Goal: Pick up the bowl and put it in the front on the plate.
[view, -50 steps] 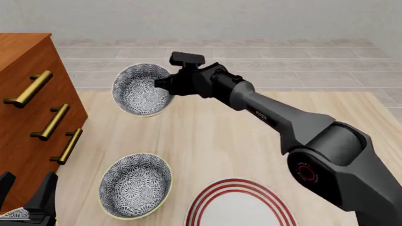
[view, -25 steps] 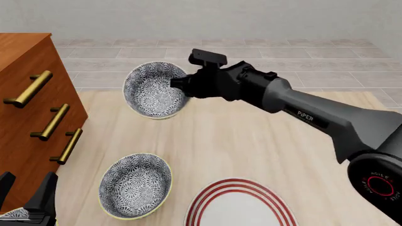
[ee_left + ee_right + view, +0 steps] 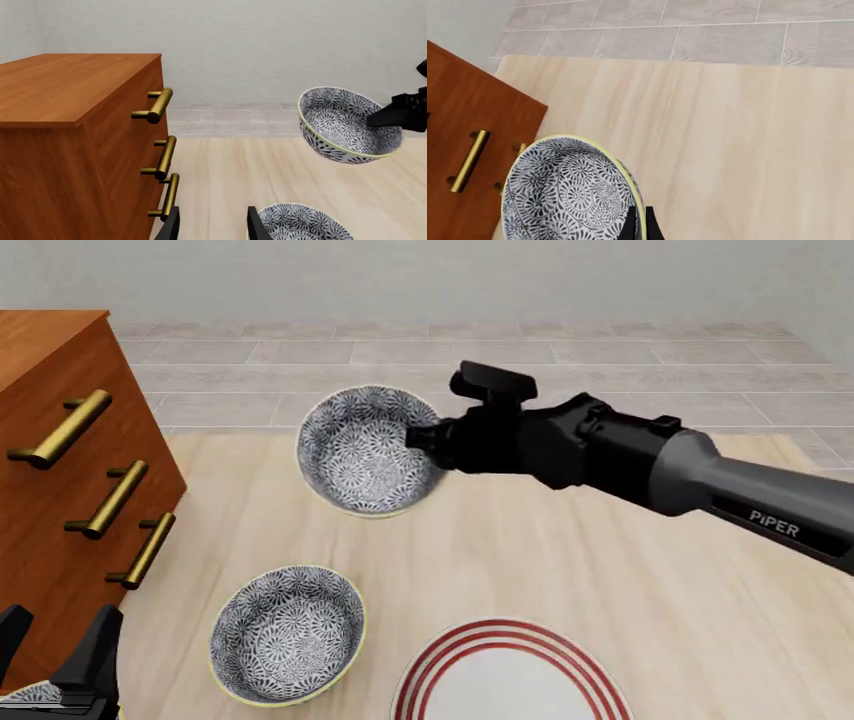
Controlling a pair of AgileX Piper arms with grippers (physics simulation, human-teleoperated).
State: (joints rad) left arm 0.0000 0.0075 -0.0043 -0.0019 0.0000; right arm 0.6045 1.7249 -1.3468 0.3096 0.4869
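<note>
The worktop (image 3: 561, 570) fills most of the front view, with one wooden drawer cabinet (image 3: 60, 470) at the left edge. Over the last second I have swung the right gripper (image 3: 424, 437) rightward and nearer across the upper middle of the frame, and the bowl (image 3: 363, 450) has come with it, tilted on edge and clear of the worktop, so the carry towards the one plate (image 3: 507, 672) at lower centre is under way. That gripper is clenched on the bowl's rim. I count three patterned bowls: the carried one, one resting lower left, and one partly in view in the bottom-left corner. The left gripper (image 3: 212, 225) waits at lower left, spread wide, grasping nothing.
</note>
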